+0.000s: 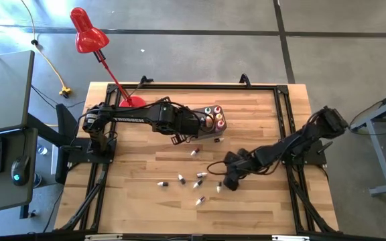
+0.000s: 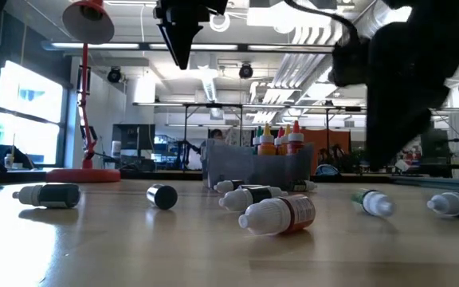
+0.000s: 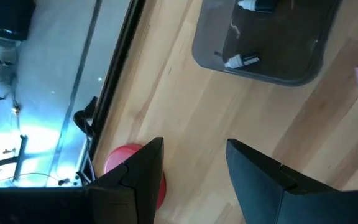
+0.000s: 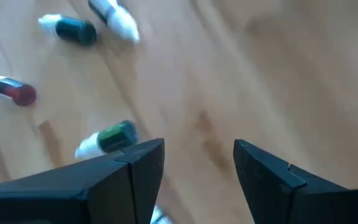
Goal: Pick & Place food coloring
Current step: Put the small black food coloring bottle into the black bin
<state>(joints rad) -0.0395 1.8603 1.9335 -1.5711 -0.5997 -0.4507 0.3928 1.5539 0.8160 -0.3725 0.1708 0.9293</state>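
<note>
Several tiny food coloring bottles point(image 1: 198, 181) lie on their sides, scattered over the middle of the wooden table. More bottles point(image 2: 279, 140) stand upright in the dark grey tub point(image 1: 210, 120) at the far middle. My left gripper point(image 1: 178, 139) hangs open and empty above the table just left of the tub; its wrist view point(image 3: 194, 146) looks at the tub point(image 3: 260, 56). My right gripper point(image 1: 230, 181) is open and empty point(image 4: 197, 149) low over the table, right of the scattered bottles, with a green bottle point(image 4: 107, 140) just beside one finger.
A red desk lamp point(image 1: 86, 33) stands with its base point(image 1: 133, 102) at the table's far left, close to my left arm. A black frame point(image 1: 283, 114) runs around the table. Bare wood lies along the near edge point(image 1: 179, 221).
</note>
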